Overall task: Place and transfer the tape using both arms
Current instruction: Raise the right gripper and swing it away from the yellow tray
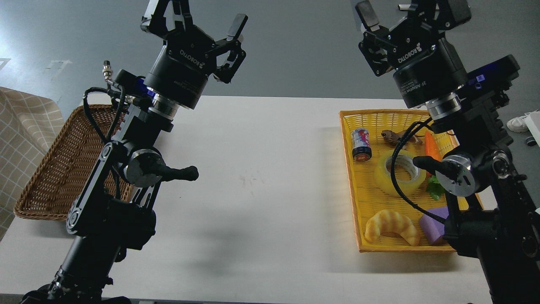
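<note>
The tape [400, 174], a translucent yellow roll with a pale core, lies flat in the yellow basket [356, 202] on the right side of the white table; a black cable crosses in front of it. My left gripper [192, 19] is raised high above the table's back left, open, with nothing between its fingers. My right gripper [386, 12] is raised above the back of the yellow basket, open and empty too, its far finger partly cut off by the top edge.
A brown wicker basket [59, 169] sits at the table's left edge, partly behind my left arm. The yellow basket also holds a can [361, 145], a croissant [392, 227], a purple block [432, 226], a carrot [431, 145] and a small brown figure [394, 136].
</note>
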### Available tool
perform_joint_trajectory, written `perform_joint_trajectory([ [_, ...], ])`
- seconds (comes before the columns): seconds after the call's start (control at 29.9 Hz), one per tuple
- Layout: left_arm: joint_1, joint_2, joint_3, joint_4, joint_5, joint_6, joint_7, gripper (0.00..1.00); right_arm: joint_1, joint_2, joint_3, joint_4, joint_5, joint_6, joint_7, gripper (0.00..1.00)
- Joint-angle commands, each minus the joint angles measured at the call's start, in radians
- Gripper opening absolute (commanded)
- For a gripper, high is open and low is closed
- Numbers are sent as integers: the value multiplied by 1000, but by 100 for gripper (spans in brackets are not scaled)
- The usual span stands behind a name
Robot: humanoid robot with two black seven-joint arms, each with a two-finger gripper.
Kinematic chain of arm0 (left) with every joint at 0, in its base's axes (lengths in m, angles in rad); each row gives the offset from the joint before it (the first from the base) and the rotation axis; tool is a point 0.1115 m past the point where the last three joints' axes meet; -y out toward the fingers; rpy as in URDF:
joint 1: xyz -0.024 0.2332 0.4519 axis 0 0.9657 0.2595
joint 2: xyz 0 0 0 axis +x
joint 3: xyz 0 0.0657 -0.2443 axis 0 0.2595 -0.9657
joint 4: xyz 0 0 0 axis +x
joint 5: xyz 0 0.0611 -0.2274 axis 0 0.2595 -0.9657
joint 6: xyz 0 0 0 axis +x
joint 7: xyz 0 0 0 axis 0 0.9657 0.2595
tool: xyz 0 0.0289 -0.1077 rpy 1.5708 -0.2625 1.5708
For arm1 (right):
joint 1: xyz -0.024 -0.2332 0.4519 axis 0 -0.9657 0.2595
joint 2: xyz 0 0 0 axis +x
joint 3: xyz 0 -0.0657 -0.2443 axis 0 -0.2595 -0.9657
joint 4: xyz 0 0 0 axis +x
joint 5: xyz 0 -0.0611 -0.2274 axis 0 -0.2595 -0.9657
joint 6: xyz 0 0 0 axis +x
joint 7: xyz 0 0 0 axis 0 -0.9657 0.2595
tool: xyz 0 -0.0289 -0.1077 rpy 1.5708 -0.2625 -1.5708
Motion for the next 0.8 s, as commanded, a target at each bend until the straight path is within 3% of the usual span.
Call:
perform_joint_trajectory([
  [0.0,2,-3,-5,-5,-5,5,-10,98,-12,0,-3,4,-1,-7,0,100],
  [0.77,47,0,-16,-38,-8,-4,-15,98,-31,0,3,28,0,-7,-1,100],
])
